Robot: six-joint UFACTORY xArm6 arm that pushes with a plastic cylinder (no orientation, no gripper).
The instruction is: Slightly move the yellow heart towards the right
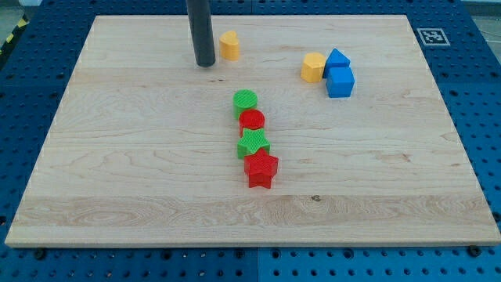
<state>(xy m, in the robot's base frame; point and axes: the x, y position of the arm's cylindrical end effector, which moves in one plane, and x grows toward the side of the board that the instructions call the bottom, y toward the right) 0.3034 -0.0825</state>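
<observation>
The yellow heart [229, 45] sits near the view's top, a little left of centre, on the wooden board [117, 157]. My tip [205, 64] rests on the board just left of the yellow heart and slightly below it, with a small gap between them. The dark rod rises straight up out of the view's top.
A yellow hexagon [313, 67] touches two blue blocks, one a triangle shape [337, 59] and one a cube [340, 81], at the upper right. A column in the middle holds a green circle [245, 101], a red circle [252, 121], a green star [253, 142] and a red star [261, 168].
</observation>
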